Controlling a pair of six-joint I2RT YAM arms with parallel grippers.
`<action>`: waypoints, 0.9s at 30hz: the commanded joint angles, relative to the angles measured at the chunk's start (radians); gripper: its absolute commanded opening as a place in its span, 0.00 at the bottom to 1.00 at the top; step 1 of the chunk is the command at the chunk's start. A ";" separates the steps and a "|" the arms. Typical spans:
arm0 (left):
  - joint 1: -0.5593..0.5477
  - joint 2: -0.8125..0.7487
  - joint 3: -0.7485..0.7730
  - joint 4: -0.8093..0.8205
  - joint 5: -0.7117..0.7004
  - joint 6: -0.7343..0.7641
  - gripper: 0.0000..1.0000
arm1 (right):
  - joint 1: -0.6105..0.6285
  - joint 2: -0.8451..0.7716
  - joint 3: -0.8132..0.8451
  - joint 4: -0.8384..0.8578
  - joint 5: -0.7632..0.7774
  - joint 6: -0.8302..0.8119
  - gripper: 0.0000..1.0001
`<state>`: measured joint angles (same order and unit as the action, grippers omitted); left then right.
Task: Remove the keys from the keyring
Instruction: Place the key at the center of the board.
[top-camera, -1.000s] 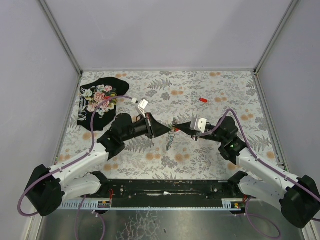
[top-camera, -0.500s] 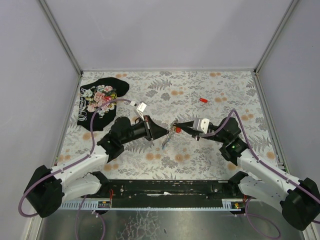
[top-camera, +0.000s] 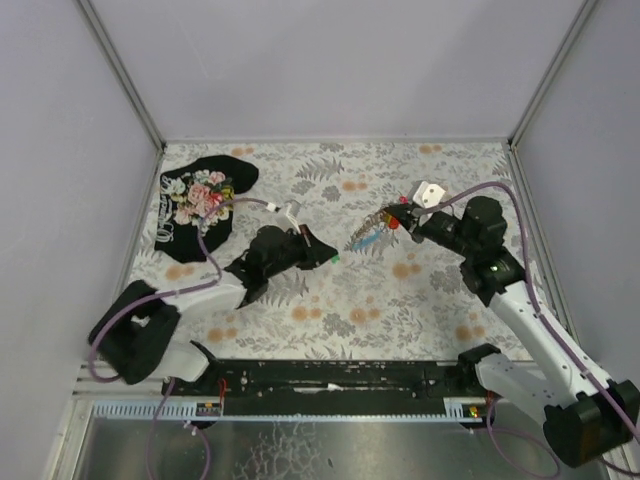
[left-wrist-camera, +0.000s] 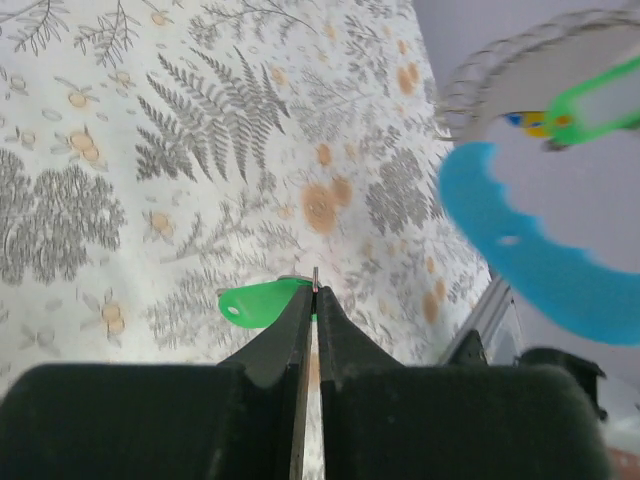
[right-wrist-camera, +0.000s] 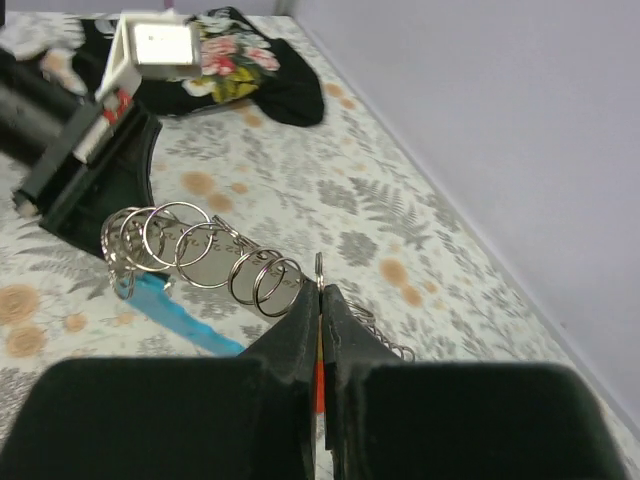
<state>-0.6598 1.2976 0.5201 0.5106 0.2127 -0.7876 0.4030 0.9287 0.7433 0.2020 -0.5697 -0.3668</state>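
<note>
Far-left corner: black floral cloth (top-camera: 200, 205), flat on the patterned table (top-camera: 420, 300), just beside the left wall, partly crossed in the top view by the left arm's cable (top-camera: 245, 200). Centre-left: left gripper (top-camera: 322, 256), jaws pressed together to a hairline gap, pinching the green key (left-wrist-camera: 255, 303) at one end. Only the plastic head visible, protruding left of the fingertips in the wrist view; the rest hidden between the fingers. Key apart from the keyring (right-wrist-camera: 190, 245), with bare tabletop between the two. Centre-right and farther back: keyring as a string of silvery loops trailing leftward from the right gripper (right-wrist-camera: 320, 290), with the blue fob (right-wrist-camera: 180, 308) below the loops and a short chain (right-wrist-camera: 385, 340) beside the right finger. Contact of loops or fob with the table not determinable. Right jaws likewise closed, clamping a thin wire of the ring at the tips. Red key head (top-camera: 393, 224) at the same spot, reduced to a sliver between the fingers in the wrist view. In the left wrist view, loops, fob and a green-rimmed piece (left-wrist-camera: 598, 100) blurred and cut off by the right frame edge; identity of that piece unclear. Open tabletop toward the near edge, the far wall and the right wall, with neither gripper close to a wall.
</note>
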 joint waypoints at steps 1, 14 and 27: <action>0.011 0.236 0.185 0.200 -0.004 -0.044 0.00 | -0.100 0.015 0.163 -0.163 0.019 0.000 0.00; -0.041 1.102 1.045 0.174 -0.017 -0.423 0.04 | -0.357 0.180 0.547 -0.607 -0.031 -0.035 0.00; 0.002 0.890 0.968 0.006 -0.216 -0.153 0.53 | -0.607 0.208 0.472 -0.740 -0.054 -0.185 0.00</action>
<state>-0.7055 2.4107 1.6066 0.4908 0.0883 -1.1122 -0.1719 1.1465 1.2415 -0.5274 -0.6117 -0.4706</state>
